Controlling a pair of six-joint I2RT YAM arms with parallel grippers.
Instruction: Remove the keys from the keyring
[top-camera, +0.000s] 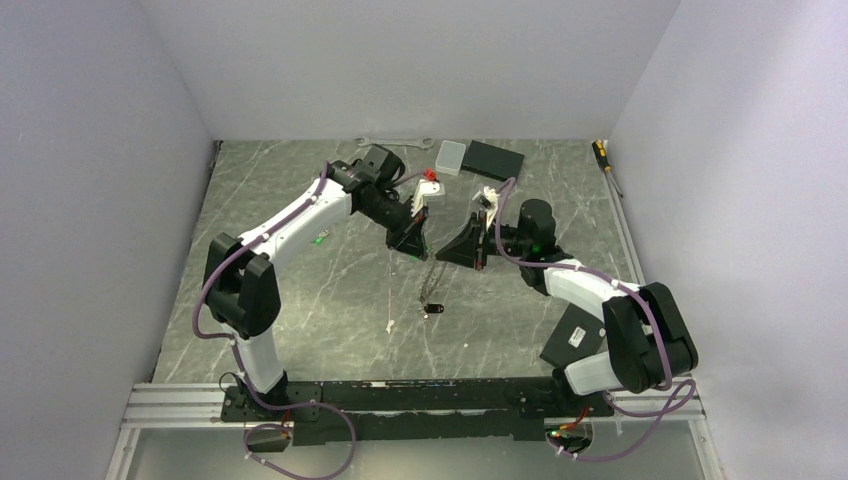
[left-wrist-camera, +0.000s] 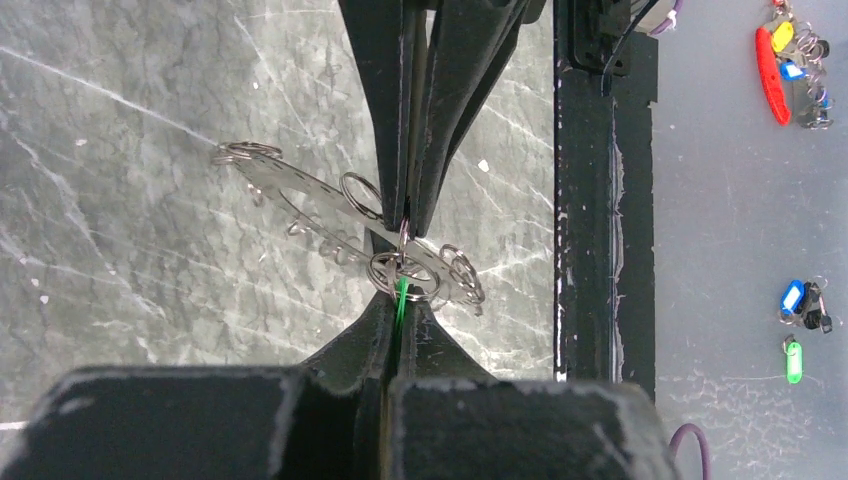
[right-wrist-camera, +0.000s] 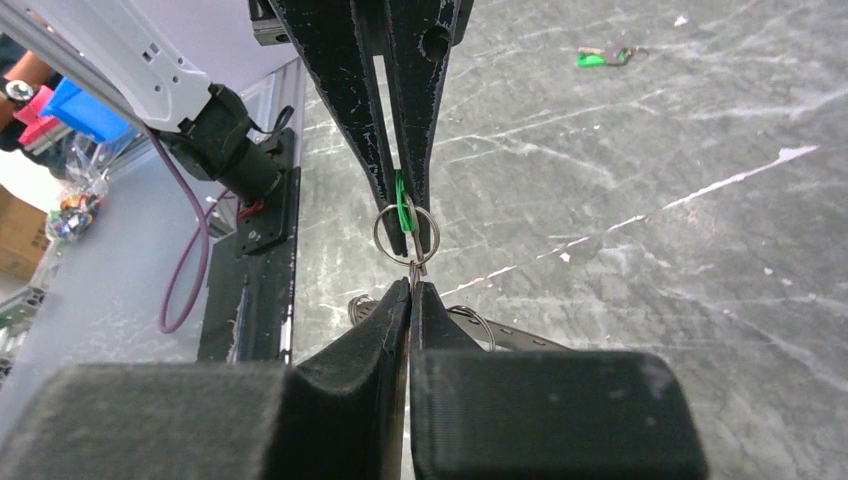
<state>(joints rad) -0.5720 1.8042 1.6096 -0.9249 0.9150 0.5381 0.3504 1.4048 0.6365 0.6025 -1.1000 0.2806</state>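
1. The left pincer (left-wrist-camera: 397, 310) is pressed together on the tiny bright-green-headed key (right-wrist-camera: 401, 212), held up over the middle of the marbled grey counter (top-camera: 300, 320).
2. The right pincer (right-wrist-camera: 411, 290) pinches the thin grey metal chain keyring (top-camera: 436, 282) at its small top ring. The rest hangs down, ending in the black-headed key (top-camera: 432, 311).
3. It is probably light, floppy and slippery (the ring's wire looks springy). Grip the key head flat and the ring at its edge.

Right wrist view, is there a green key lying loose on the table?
Yes, a green-headed key lies by itself on the table at the upper right.
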